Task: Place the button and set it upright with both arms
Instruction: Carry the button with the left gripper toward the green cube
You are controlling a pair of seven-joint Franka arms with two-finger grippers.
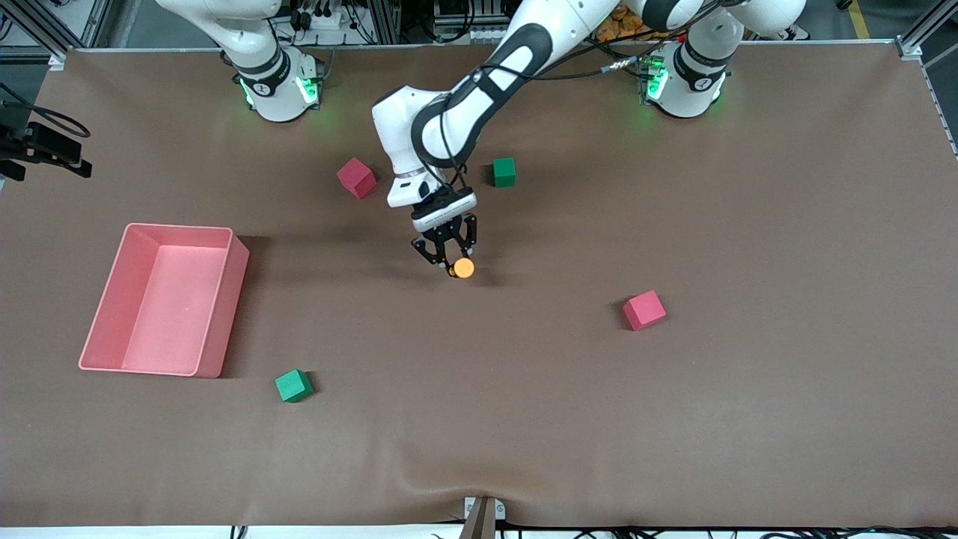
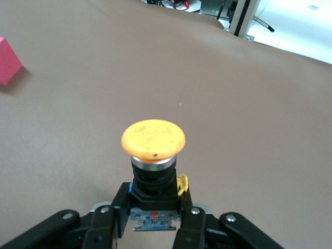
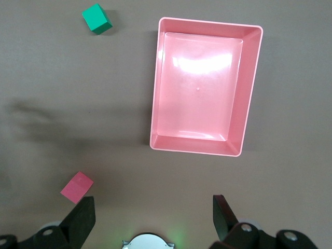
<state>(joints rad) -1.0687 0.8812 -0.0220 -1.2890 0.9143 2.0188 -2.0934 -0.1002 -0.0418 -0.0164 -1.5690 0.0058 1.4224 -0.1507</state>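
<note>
The button (image 1: 464, 267) has a round orange cap on a black body. My left gripper (image 1: 447, 256) is shut on its black body, low over the middle of the table. In the left wrist view the button (image 2: 153, 139) stands with its cap up between the fingers (image 2: 110, 215) of the left gripper (image 2: 154, 210). Its base is clear of the table. My right gripper (image 3: 153, 210) is open and empty, held high near its own base and above the pink tray (image 3: 250, 93). The right arm waits, and its gripper is at the left edge of the front view.
The pink tray (image 1: 224, 314) lies toward the right arm's end. A red cube (image 1: 356, 177) and a green cube (image 1: 504, 171) lie farther from the front camera than the button. Another red cube (image 1: 644, 310) and green cube (image 1: 293, 385) lie nearer.
</note>
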